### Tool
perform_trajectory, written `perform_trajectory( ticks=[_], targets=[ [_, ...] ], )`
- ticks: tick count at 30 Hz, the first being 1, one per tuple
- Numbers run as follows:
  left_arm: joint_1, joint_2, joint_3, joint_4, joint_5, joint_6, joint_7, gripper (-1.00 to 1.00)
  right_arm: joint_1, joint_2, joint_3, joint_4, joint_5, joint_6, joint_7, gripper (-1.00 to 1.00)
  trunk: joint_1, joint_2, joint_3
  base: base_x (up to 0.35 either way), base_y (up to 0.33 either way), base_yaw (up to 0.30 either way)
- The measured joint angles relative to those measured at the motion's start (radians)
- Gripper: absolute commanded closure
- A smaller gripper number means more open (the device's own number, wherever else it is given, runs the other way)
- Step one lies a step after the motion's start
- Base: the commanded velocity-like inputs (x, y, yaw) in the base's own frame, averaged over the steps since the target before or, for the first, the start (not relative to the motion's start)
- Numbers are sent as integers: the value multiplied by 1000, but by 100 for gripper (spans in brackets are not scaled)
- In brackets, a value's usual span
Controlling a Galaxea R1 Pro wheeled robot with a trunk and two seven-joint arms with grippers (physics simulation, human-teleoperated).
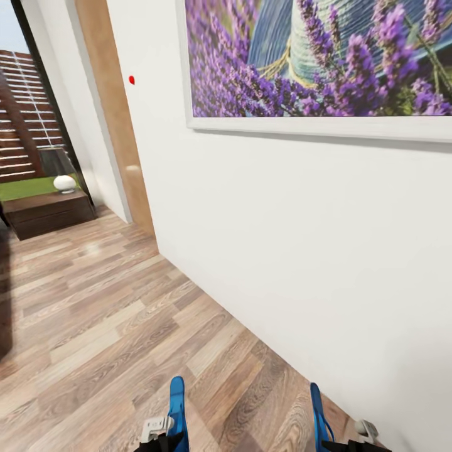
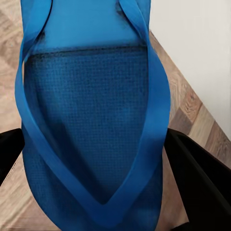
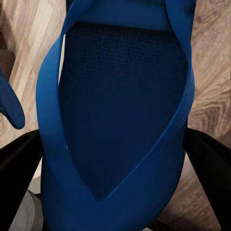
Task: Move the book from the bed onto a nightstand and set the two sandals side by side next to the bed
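Each gripper clamped on one blue sandal held edge-up over the wood-plank floor (image 1: 94, 314): left gripper (image 2: 96, 159) with left sandal (image 1: 177, 408), right gripper (image 3: 115, 168) with right sandal (image 1: 319, 417), beside a white wall (image 1: 301, 251) bearing a lavender picture (image 1: 320, 56).

We had open plank floor (image 1: 94, 326) ahead and to our left, free as far as the low dark cabinet (image 1: 47, 213) by the window. On our right the white wall (image 1: 301, 251) ran close alongside and blocked any reach that way. Each end effector was already filled: the left end effector (image 1: 168, 433) clamped one blue sandal (image 1: 177, 408), the right end effector (image 1: 342, 439) the other sandal (image 1: 319, 414).
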Motion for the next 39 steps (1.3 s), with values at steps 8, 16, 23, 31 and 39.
perform_trajectory(
  ticks=[8, 16, 23, 31, 39],
  targets=[
    [0, -1, 0, 2, 0, 0, 0, 100, 0, 0, 1, 0, 0, 0, 0, 100, 0, 0, 0, 0, 0, 284],
    [0, -1, -1, 2, 0, 0, 0, 100, 0, 0, 0, 0, 0, 0, 0, 100, 0, 0, 0, 0, 0, 284],
    [0, -1, -1, 2, 0, 0, 0, 100, 0, 0, 0, 0, 0, 0, 0, 100, 0, 0, 0, 0, 0, 284],
    [0, -1, 0, 1, 0, 0, 0, 100, 0, 0, 1, 0, 0, 0, 0, 100, 0, 0, 0, 0, 0, 284],
    [0, -1, -1, 2, 0, 0, 0, 100, 0, 0, 0, 0, 0, 0, 0, 100, 0, 0, 0, 0, 0, 284]
  ],
)
